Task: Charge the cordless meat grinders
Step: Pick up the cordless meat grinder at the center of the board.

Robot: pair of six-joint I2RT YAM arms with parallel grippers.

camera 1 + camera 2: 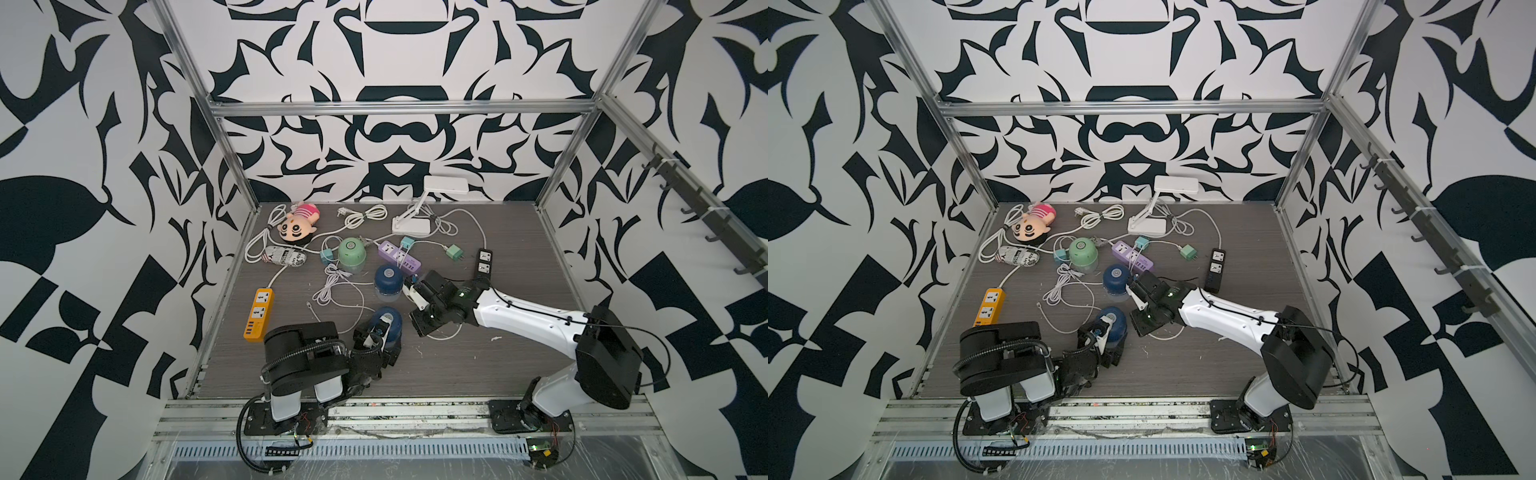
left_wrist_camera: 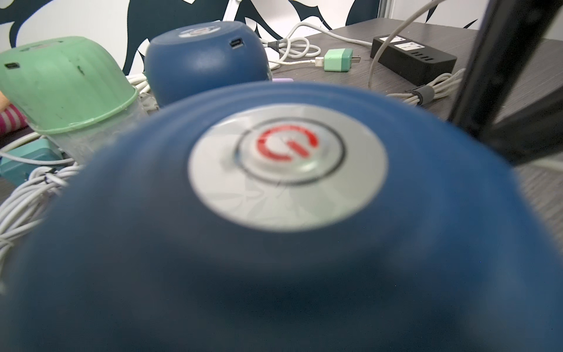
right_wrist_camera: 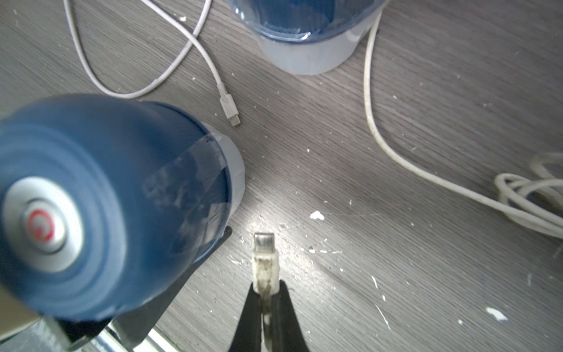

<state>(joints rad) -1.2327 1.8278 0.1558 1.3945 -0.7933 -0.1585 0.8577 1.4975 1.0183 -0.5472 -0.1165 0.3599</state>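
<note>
plush doll (image 1: 297, 223), desk lamp (image 1: 412, 226), orange power strip (image 1: 258, 314)

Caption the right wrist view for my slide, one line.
Right gripper shut on a white cable plug, beside a navy meat grinder; a second navy grinder and a loose cable connector beyond.

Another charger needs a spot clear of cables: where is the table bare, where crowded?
Bare: the front of the table, bordered by the near navy grinder, the right arm and the front edge; also the back right corner past the black power strip. Crowded: middle and back left, around the mint grinder, purple power strip and cable coils.
</note>
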